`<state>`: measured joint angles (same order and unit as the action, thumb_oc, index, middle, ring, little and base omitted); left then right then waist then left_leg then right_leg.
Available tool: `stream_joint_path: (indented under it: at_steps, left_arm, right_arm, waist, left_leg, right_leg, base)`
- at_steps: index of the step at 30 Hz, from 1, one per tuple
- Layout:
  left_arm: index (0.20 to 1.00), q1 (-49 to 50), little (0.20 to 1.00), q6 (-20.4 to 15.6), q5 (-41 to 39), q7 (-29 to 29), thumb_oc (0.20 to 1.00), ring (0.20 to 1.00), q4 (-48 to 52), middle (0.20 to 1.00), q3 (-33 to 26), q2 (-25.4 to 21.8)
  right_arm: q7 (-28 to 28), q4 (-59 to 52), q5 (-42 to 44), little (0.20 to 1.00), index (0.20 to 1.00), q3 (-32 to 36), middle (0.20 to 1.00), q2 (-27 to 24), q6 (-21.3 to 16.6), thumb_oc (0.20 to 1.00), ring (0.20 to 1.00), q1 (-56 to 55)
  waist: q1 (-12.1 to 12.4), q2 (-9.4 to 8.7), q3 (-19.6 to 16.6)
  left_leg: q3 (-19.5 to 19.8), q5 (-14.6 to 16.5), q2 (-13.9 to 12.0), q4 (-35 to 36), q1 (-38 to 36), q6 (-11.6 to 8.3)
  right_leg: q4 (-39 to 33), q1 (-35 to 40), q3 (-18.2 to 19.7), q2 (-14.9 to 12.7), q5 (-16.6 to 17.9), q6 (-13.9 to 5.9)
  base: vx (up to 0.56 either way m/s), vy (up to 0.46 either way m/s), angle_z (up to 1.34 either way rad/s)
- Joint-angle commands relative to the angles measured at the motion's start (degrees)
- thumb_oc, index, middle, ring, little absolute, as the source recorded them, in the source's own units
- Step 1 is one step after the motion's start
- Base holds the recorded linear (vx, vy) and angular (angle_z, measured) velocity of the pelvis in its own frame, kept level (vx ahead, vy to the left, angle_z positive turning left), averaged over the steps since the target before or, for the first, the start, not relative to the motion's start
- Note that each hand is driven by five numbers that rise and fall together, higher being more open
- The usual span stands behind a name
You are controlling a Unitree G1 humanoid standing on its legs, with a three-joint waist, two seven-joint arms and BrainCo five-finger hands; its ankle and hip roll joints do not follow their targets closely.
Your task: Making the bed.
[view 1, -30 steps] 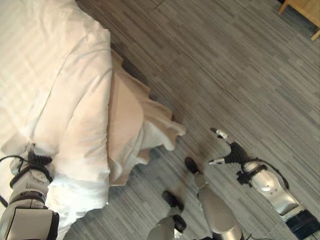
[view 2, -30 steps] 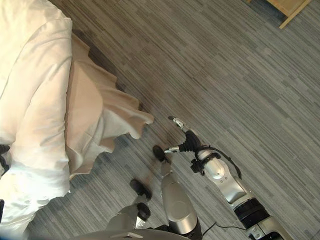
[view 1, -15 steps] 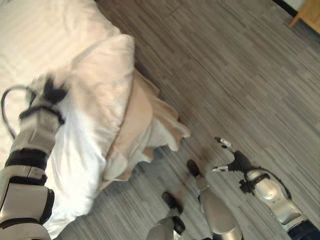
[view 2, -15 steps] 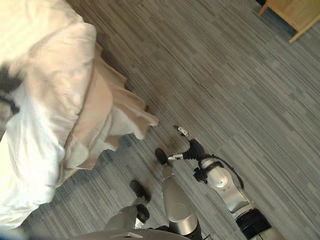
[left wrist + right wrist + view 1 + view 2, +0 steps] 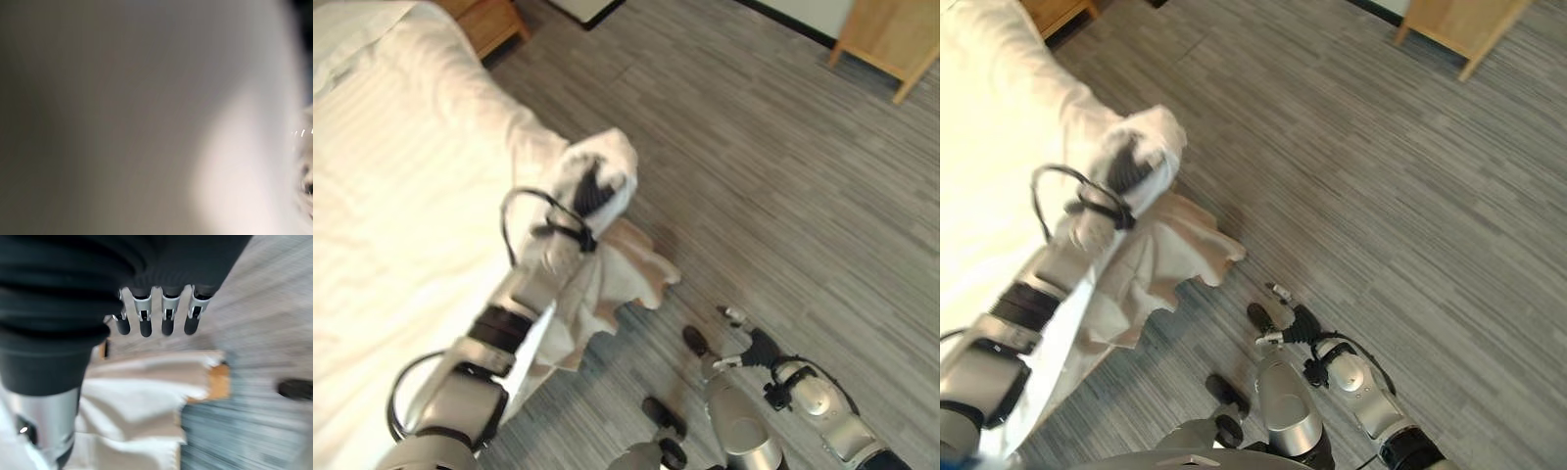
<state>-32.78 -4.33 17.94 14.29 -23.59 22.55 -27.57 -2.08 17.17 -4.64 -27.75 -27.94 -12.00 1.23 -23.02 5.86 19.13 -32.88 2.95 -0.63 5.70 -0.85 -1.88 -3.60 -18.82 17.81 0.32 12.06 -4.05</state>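
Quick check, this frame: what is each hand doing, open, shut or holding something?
Left hand: wrapped in the white duvet, fingers hidden; holding it.
Right hand: open, holding nothing.

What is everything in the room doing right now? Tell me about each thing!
Left hand: raised over the bed's edge, wrapped in white cloth, fingers hidden.
White duvet: spread over the bed, its corner lifted up with the left hand.
Beige sheet: hanging crumpled off the bed's side toward the floor.
Right hand: held above the floor, fingers straight, holding nothing.
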Motion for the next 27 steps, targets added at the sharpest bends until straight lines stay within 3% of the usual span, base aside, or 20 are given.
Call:
stream_joint_path:
  at_steps: [1,3,4,8,11,15,17,20,22,23,24,25,27]
  left_arm:
    - [1.0,-1.9,1.0,-3.2,-9.52,-2.48,1.0,1.0,-3.53,1.0,-3.28,6.04]
    - [1.0,-0.48,1.0,-3.63,-11.58,-3.51,1.0,1.0,-5.74,1.0,-2.72,7.81]
    - [1.0,3.74,1.0,-4.08,-16.44,-6.13,1.0,1.0,-9.2,1.0,-1.14,11.77]
    - [1.0,7.39,1.0,-4.95,-23.49,-7.48,1.0,1.0,-8.71,1.0,-0.15,14.66]
    - [1.0,8.02,1.0,-6.47,-24.44,-6.03,1.0,1.0,-4.26,1.0,0.44,14.14]
    - [1.0,6.44,1.0,-11.65,-32.63,-2.62,1.0,1.0,11.1,1.0,-4.94,11.55]
    - [1.0,6.54,1.0,-11.9,-34.29,-2.22,1.0,1.0,12.99,1.0,-6.1,11.46]
    - [1.0,4.4,1.0,-15.59,-42.01,-1.84,1.0,1.0,24.25,1.0,-11.79,9.91]
    - [1.0,3.21,1.0,-16.35,-43.09,-1.48,1.0,1.0,27.07,1.0,-13.16,8.91]
    - [1.0,2.35,1.0,-17.03,-43.94,-1.04,1.0,1.0,28.85,1.0,-14.2,7.99]
    - [1.0,1.27,1.0,-18.32,-45.01,-1.13,1.0,1.0,31.94,1.0,-17.28,4.94]
    - [1.0,1.28,1.0,-18.29,-45.04,-1.14,1.0,1.0,31.98,1.0,-17.3,4.91]
    - [1.0,3.89,1.0,-19.6,-46.07,-2.34,1.0,1.0,33.82,1.0,-21.48,2.17]
  right_arm:
    - [0.0,0.84,-1.61,1.0,1.0,-3.97,1.0,-0.18,-0.33,1.0,1.0,-0.13]
    - [0.1,2.4,-1.9,1.0,1.0,-4.53,1.0,-0.13,-0.07,1.0,1.0,0.83]
    - [0.85,6.68,-2.23,1.0,1.0,-5.09,1.0,0.97,0.93,1.0,1.0,2.63]
    - [2.66,11.37,-3.55,1.0,1.0,-5.69,1.0,2.15,1.73,1.0,1.0,4.33]
    - [3.91,15.4,-2.84,1.0,1.0,-4.76,1.0,4.2,2.77,1.0,1.0,4.09]
    - [7.17,16.4,-10.42,1.0,1.0,-3.84,1.0,2.77,3.02,1.0,1.0,2.39]
    - [7.3,16.45,-10.84,1.0,1.0,-3.11,1.0,2.82,3.1,1.0,1.0,1.42]
    - [8.8,14.85,-11.9,1.0,1.0,1.55,1.0,2.21,3.15,1.0,1.0,-1.79]
    - [9.25,13.92,-12.04,1.0,1.0,2.77,1.0,1.69,3.18,1.0,1.0,-2.1]
    - [9.59,13.11,-12.08,0.9,0.9,3.64,0.9,1.47,3.32,0.9,0.9,-1.84]
    - [9.22,11.96,-10.86,0.2,0.2,5.37,0.2,1.31,3.85,0.2,0.2,-0.54]
    - [9.19,11.91,-10.84,0.2,0.2,5.37,0.2,1.31,3.88,0.2,0.2,-0.54]
    - [8.49,5.32,-8.29,0.2,0.2,8.71,0.2,-0.42,3.59,0.2,0.2,0.68]
  waist:
    - [-1.85,0.76,-2.22]
    - [-2.05,0.76,-2.12]
    - [-2.41,0.81,-1.87]
    - [-2.5,1.03,-1.93]
    - [-1.9,0.73,-2.2]
    - [-0.1,-0.79,-3.49]
    - [0.12,-1.15,-3.85]
    - [2.07,-2.28,-5.98]
    - [2.49,-2.45,-6.47]
    - [3.07,-2.59,-7.0]
    - [5.05,-3.74,-8.41]
    - [4.97,-3.75,-8.39]
    - [7.09,-4.44,-9.5]
  left_leg:
    - [4.04,1.7,-2.99,-3.27,0.85,-1.02]
    - [3.5,1.91,-3.08,-3.67,1.31,-1.05]
    - [2.83,2.45,-3.21,-4.75,2.16,-1.05]
    - [2.56,2.91,-3.24,-5.28,2.36,-0.96]
    - [3.2,2.9,-3.31,-5.21,2.09,-0.96]
    - [5.44,2.03,-3.32,-3.75,0.85,-0.92]
    - [5.82,1.9,-3.27,-3.36,0.34,-0.8]
    - [7.56,1.1,-3.27,-1.27,-1.75,-0.7]
    - [8.23,0.86,-3.42,-0.83,-2.27,-0.73]
    - [8.9,0.8,-3.6,-0.72,-2.43,-0.77]
    - [9.59,-1.2,-4.2,-0.7,-2.0,-1.12]
    - [9.68,-1.21,-4.21,-0.7,-1.99,-1.12]
    - [11.05,-1.3,-4.67,-0.7,-2.25,-1.33]
  right_leg:
    - [-1.06,2.48,0.65,-2.69,-2.89,-5.41]
    - [-0.96,1.78,0.97,-2.83,-2.56,-5.46]
    - [-0.84,0.81,1.41,-3.0,-1.96,-5.38]
    - [-0.84,0.44,1.74,-2.78,-1.59,-5.32]
    - [-0.88,0.89,1.33,-2.63,-1.73,-5.25]
    - [-0.98,2.6,-0.37,-2.39,-2.63,-5.29]
    - [-1.01,3.22,-0.8,-2.48,-2.84,-5.26]
    - [-1.15,5.47,-2.74,-2.5,-3.93,-5.18]
    - [-1.21,6.18,-3.43,-2.61,-4.33,-5.14]
    - [-1.27,6.64,-4.06,-2.73,-4.53,-5.11]
    - [-1.4,7.13,-5.42,-2.93,-3.64,-4.52]
    - [-1.39,7.17,-5.51,-2.95,-3.66,-4.51]
    - [-1.4,8.36,-7.39,-3.33,-4.35,-4.37]
  base:
    - [-0.08,-0.037,-0.5]
    - [-0.05,-0.032,-0.39]
    - [-0.03,-0.021,-0.23]
    - [0.01,0.0,-0.18]
    - [0.02,0.004,-0.05]
    - [0.03,-0.006,0.12]
    - [0.04,0.001,0.25]
    - [0.09,0.011,0.2]
    - [0.06,0.018,0.2]
    - [0.01,-0.081,0.37]
    - [-0.01,-0.091,0.36]
    - [-0.01,-0.096,0.21]
    - [0.07,0.005,0.32]
